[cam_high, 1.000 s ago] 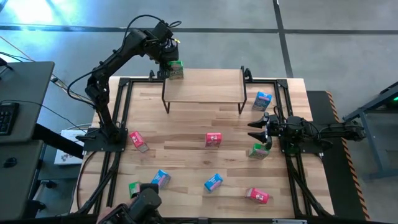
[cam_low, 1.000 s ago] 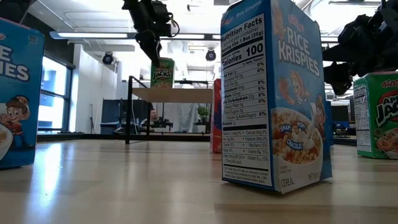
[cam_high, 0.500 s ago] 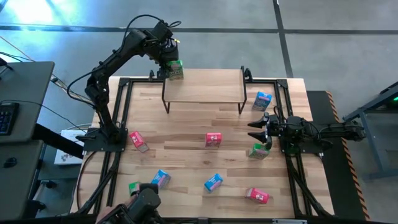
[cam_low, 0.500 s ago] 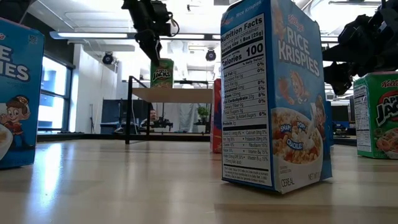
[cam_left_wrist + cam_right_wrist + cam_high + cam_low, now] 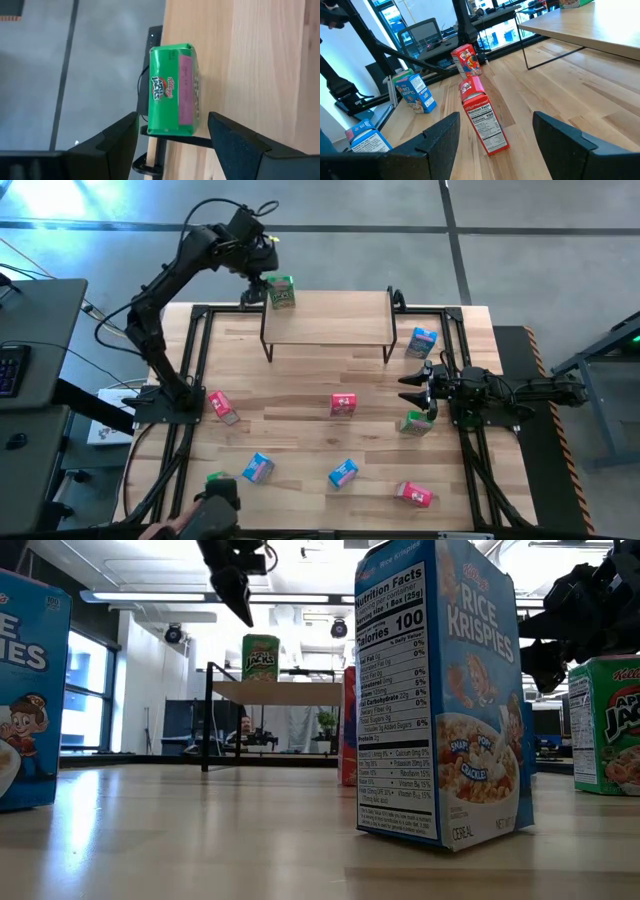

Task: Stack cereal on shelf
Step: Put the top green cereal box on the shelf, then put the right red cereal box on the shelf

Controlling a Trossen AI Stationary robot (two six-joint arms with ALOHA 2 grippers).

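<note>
My left jaws [image 5: 172, 132] hang released above the green Apple Jacks box [image 5: 282, 290] on the shelf [image 5: 330, 325]; I should lift straight clear without nudging it.

The left arm is seen reaching up from its base at the left of the high view to the upper left, where the left gripper [image 5: 262, 268] is held with its fingers spread and nothing between them. The right arm is laid flat along the right side, and the right gripper [image 5: 412, 387] is pointed toward the frame's centre, its fingers parted and empty.
</note>
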